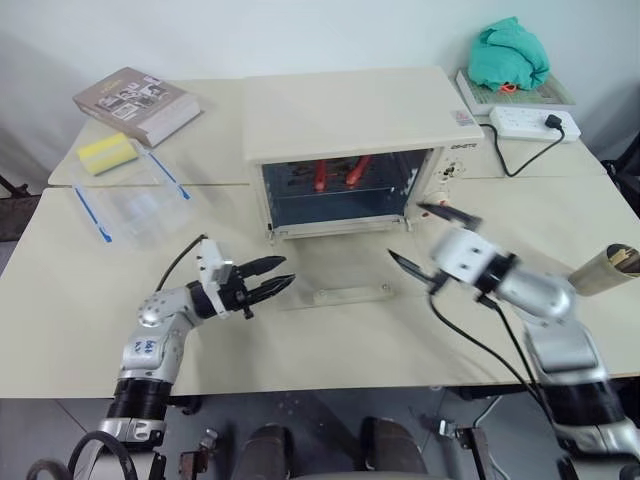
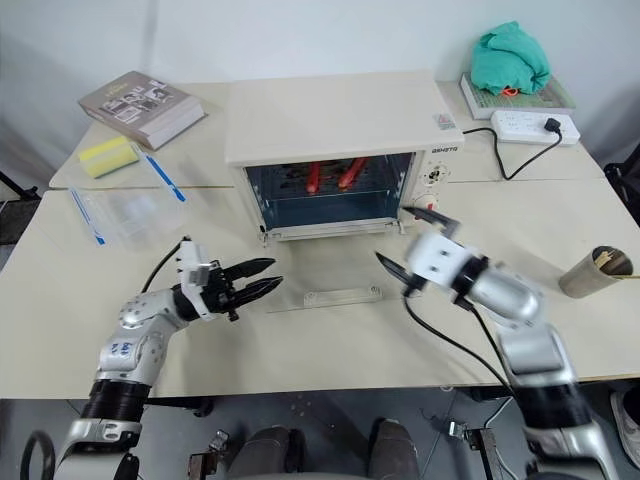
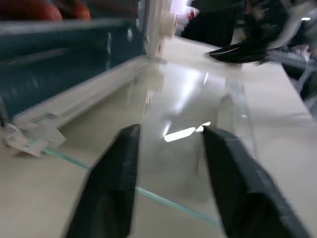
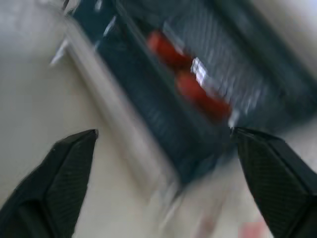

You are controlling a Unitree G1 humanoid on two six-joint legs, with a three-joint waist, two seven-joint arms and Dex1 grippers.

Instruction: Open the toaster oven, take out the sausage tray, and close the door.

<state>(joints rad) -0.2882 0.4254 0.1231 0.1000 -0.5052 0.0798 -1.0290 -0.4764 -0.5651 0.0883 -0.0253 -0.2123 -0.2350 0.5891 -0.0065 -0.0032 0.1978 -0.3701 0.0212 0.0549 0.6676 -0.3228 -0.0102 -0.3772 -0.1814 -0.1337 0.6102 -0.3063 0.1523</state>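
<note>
The cream toaster oven (image 1: 350, 112) stands at the middle back of the table. Its glass door lies folded down flat on the tabletop, with the bar handle (image 1: 352, 294) nearest me. Inside, the sausage tray (image 1: 340, 182) holds two red sausages (image 4: 198, 89). My left gripper (image 1: 283, 272) hovers just left of the handle's end, pointing right, open with nothing between its fingers (image 3: 119, 183). In front of the oven's right corner, above the door's right edge, my right gripper (image 1: 405, 230) stands wide open and empty, facing the oven's opening.
At the back left lie a book (image 1: 137, 103), a yellow sponge (image 1: 107, 152) and a clear plastic box with blue strips (image 1: 135, 205). A green cloth (image 1: 510, 52) and a power strip (image 1: 535, 122) sit back right. A cup holding sticks stands at the right edge.
</note>
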